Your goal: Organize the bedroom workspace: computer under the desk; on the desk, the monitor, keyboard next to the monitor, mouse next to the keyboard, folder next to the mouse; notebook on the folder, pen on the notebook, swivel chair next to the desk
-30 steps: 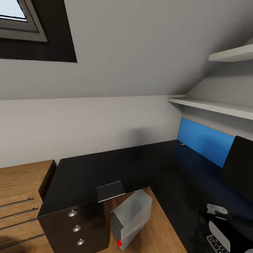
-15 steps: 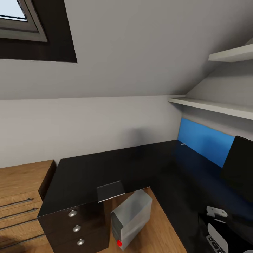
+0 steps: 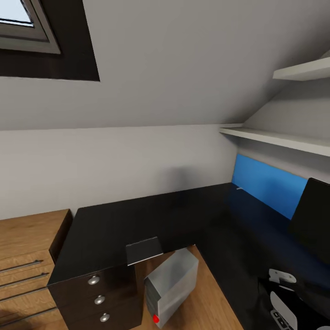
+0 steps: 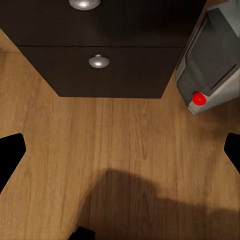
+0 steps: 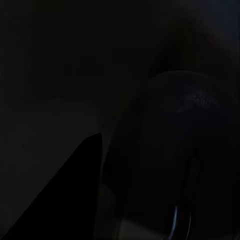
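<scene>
Computer (image 3: pixel 172 286) sits tilted on the wood floor (image 4: pixel 120 150) in the desk's (image 3: pixel 137 220) inner corner, just beside the drawer unit (image 3: pixel 98 298). Notebook (image 3: pixel 144 250) lies at the desk's front edge. Monitor (image 3: pixel 314 220) stands at the right end. Scene unchanged apart from a slight camera shift. Left gripper (image 4: pixel 120 150) spread wide, empty. Right gripper's state can't be told; mouse (image 5: pixel 175 150) close up, dark.

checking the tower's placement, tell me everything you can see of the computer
The computer is a light grey boxy tower with a darker front panel and a red button low on that panel. It looks like metal or plastic. It stands tilted on the wooden floor in the desk's inner corner, beside the black drawers, largely out from under the top.
</scene>
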